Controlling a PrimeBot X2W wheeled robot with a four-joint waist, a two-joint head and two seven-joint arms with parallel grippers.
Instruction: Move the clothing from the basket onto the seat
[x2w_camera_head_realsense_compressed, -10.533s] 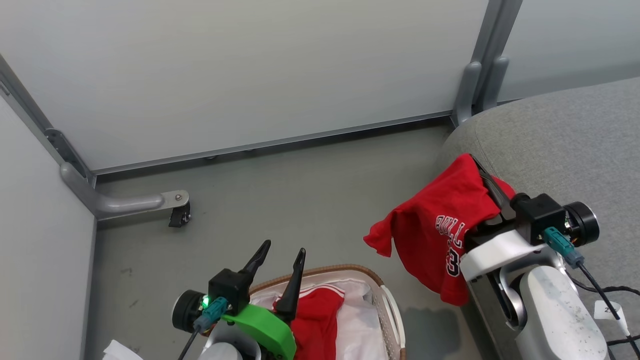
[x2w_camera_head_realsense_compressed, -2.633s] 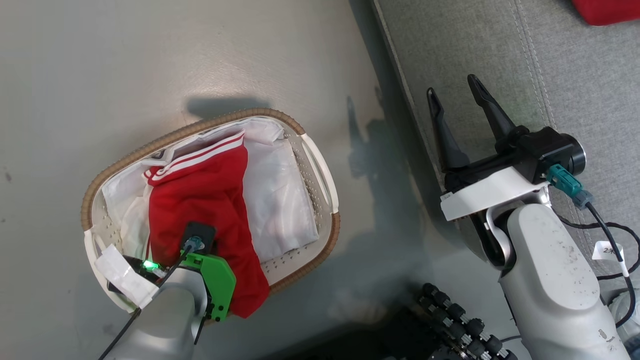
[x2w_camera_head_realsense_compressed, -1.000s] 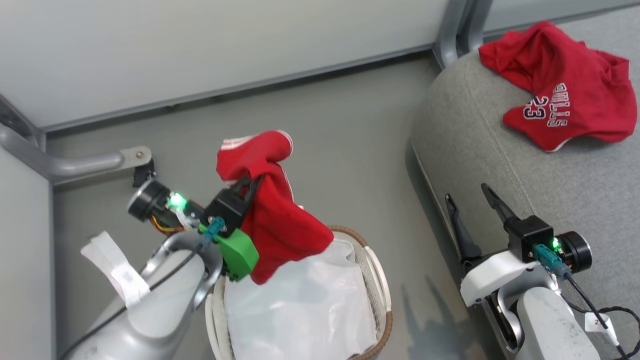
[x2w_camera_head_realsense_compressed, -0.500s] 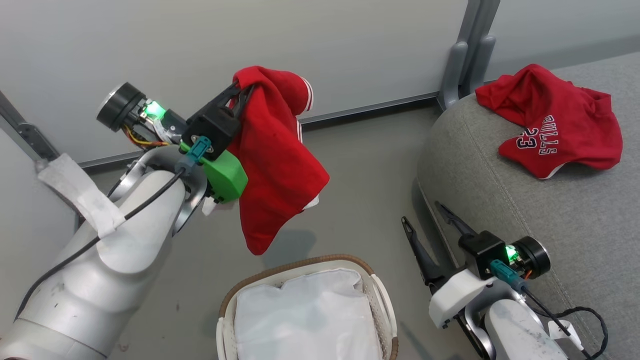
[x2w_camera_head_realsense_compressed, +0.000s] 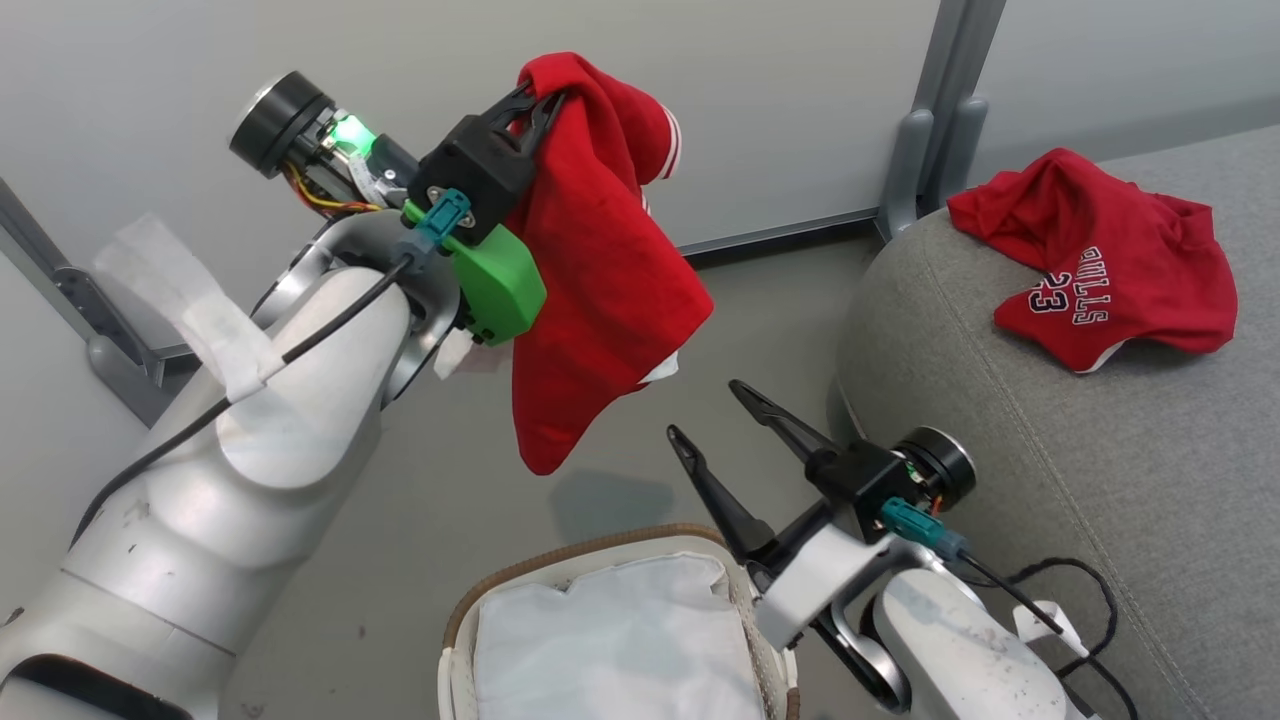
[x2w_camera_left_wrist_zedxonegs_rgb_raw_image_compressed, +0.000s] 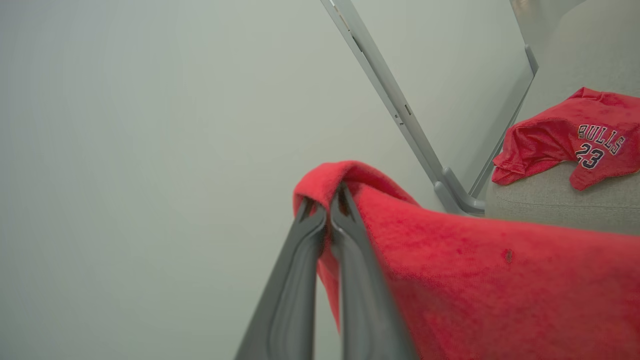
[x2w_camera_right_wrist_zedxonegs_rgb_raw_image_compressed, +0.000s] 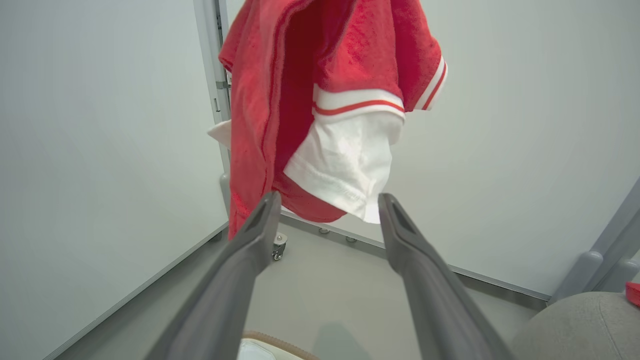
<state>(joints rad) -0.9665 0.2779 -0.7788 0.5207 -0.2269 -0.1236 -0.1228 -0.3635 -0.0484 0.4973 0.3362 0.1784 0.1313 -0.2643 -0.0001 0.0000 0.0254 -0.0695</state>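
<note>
My left gripper (x2w_camera_head_realsense_compressed: 535, 100) is raised high and shut on a red garment with white-striped edging (x2w_camera_head_realsense_compressed: 600, 280), which hangs free above the floor. The left wrist view shows the fingers (x2w_camera_left_wrist_zedxonegs_rgb_raw_image_compressed: 345, 215) pinching a fold of this clothing (x2w_camera_left_wrist_zedxonegs_rgb_raw_image_compressed: 475, 280). My right gripper (x2w_camera_head_realsense_compressed: 705, 410) stands open and empty below the hanging cloth. In the right wrist view the garment (x2w_camera_right_wrist_zedxonegs_rgb_raw_image_compressed: 310, 75) dangles just beyond that gripper (x2w_camera_right_wrist_zedxonegs_rgb_raw_image_compressed: 327, 200). A second red garment, printed "BULLS 23" (x2w_camera_head_realsense_compressed: 1100, 270), lies on the grey seat (x2w_camera_head_realsense_compressed: 1050, 480). The basket (x2w_camera_head_realsense_compressed: 580, 548) holds a white liner (x2w_camera_head_realsense_compressed: 610, 640).
Pale wall panels stand behind, joined by a grey metal post (x2w_camera_head_realsense_compressed: 930, 130) beside the seat's corner. A grey bracket (x2w_camera_head_realsense_compressed: 110, 350) juts out low at the left wall. A black cable (x2w_camera_head_realsense_compressed: 1080, 590) loops over the seat near my right forearm. Grey floor lies between basket and wall.
My left arm has lifted the striped garment higher and a little right. My right gripper has swung left, away from the seat's edge toward the basket. The camera has also shifted.
</note>
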